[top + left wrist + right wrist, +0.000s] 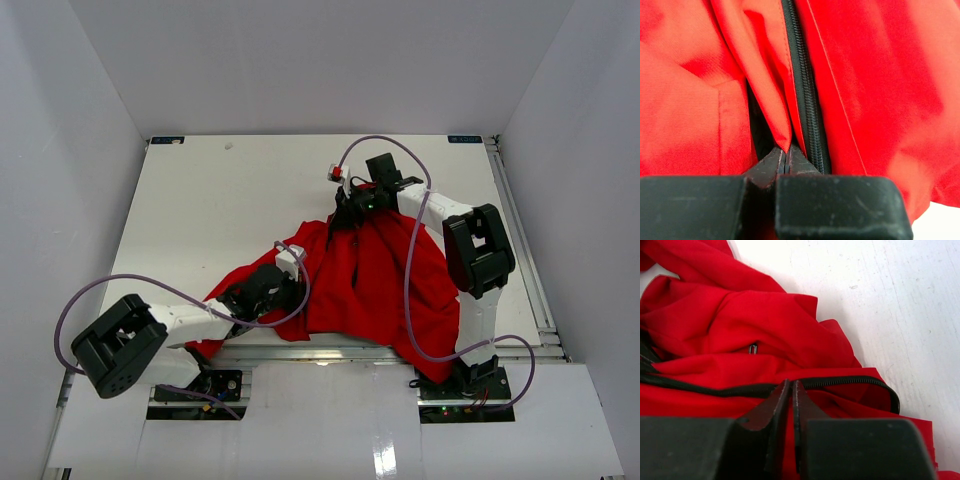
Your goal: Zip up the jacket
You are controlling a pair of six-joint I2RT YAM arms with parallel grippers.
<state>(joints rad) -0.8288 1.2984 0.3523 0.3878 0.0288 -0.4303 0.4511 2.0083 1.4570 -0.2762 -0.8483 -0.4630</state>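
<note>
A: Where's the jacket (pixel 360 285) lying rn?
B: It's lying bunched up on the white table (pixel 200 200), toward the near edge, betw. the two arms. One corner's reaching the front rail by the R arm's base.
A: And the L gripper (pixel 785 154), what's it doing?
B: It's sitting at the jacket's left side w/ jaws pressing together on a fold of red fabric. The dark zipper (pixel 806 90) is running right beside the tips and going up away from them.
A: R gripper (pixel 791 386)?
B: It's reaching over to the jacket's far end. Jaws are sitting nearly together, w/ only a thin slit showing. Tips are touching the zipper line where it's curving across the cloth.
A: Is it gripping anything?
B: Can't tell, since nothing's showing in that slit.
</note>
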